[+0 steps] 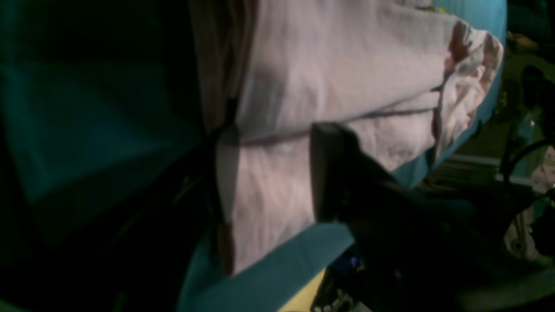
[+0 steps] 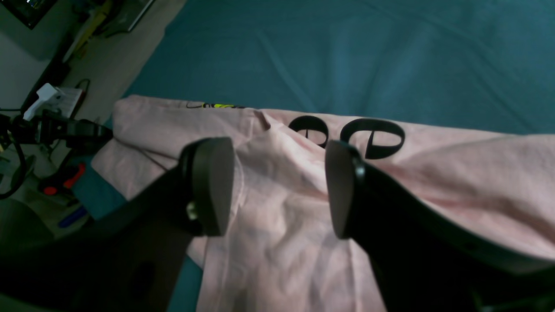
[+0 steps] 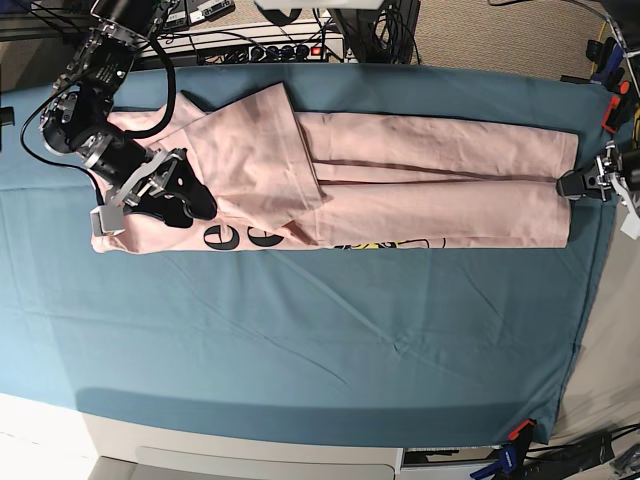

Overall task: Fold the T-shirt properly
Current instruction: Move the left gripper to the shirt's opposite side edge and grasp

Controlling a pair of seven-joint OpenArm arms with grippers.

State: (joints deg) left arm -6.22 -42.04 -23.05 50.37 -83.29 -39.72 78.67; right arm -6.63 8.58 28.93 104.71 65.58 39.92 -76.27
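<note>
The pale pink T-shirt [image 3: 430, 190] lies in a long band across the far part of the table, with one end folded over as a flap [image 3: 250, 150]. Black lettering [image 3: 245, 237] shows at its near edge and also appears in the right wrist view [image 2: 373, 136]. My right gripper [image 3: 195, 205] hovers over the shirt's left end, open [image 2: 277, 186], with only cloth [image 2: 282, 242] below the fingers. My left gripper [image 3: 572, 186] is at the shirt's right end. Its fingers stand apart [image 1: 271, 173] over the fabric [image 1: 347, 65], with nothing pinched.
A teal cloth [image 3: 300, 340] covers the table. Clamps [image 3: 615, 100] hold it at the right edge and at the front corner [image 3: 515, 430]. Cables and electronics [image 3: 260, 45] run along the far edge. The floor [image 2: 26, 108] with tools is off the right side.
</note>
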